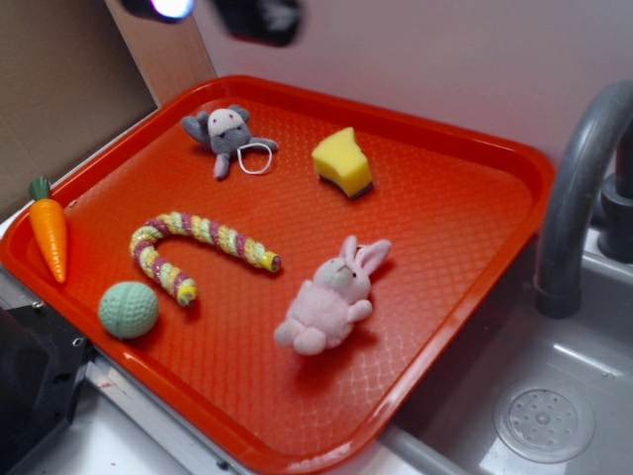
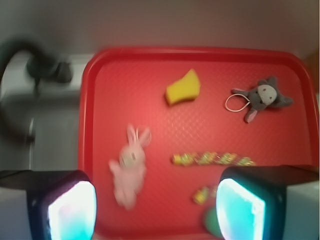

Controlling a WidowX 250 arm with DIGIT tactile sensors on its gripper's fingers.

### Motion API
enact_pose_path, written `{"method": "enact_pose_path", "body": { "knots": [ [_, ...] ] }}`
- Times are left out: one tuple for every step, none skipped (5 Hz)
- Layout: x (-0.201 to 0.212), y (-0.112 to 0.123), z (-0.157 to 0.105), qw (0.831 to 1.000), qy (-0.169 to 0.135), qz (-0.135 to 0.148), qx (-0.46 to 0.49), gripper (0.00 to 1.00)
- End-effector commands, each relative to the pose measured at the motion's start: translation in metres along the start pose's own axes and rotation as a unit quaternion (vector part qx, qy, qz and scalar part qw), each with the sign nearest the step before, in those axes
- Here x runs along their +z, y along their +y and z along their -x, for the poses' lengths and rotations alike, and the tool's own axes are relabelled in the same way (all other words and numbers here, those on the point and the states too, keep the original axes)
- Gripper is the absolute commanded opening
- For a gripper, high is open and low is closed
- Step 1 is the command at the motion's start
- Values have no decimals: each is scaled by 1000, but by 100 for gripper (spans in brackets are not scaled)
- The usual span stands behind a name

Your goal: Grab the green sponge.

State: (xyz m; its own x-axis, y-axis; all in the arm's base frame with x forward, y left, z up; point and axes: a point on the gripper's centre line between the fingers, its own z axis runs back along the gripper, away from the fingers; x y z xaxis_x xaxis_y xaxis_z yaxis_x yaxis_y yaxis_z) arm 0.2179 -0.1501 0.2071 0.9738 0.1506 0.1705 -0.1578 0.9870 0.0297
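The green sponge [image 1: 342,160]: yellow wedge, dark underside.

Even, soft room light, faint shadows; the wrist view is blurred throughout, and the end effector [image 2: 155,210] pads glare cyan-white.

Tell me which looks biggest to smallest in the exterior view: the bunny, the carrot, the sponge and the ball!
1. Pink bunny
2. Carrot
3. Green sponge and pale green ball: too alike to rank; the ball sits nearer the camera.
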Motion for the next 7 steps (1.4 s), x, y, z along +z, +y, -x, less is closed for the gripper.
{"method": "enact_pose_path", "body": {
  "knots": [
    [-30,3,-47,970,-1,-22,240,100],
    [-48,19,-55,952,-15,-34,303,100],
    [-74,38,-66,946,-26,-32,321,100],
    [-96,46,-75,950,-29,-7,312,100],
    [-120,50,-88,956,-22,10,293,100],
    [-142,44,-96,961,-13,8,277,100],
    [-167,41,-97,965,9,-8,263,100]
  ]
}}
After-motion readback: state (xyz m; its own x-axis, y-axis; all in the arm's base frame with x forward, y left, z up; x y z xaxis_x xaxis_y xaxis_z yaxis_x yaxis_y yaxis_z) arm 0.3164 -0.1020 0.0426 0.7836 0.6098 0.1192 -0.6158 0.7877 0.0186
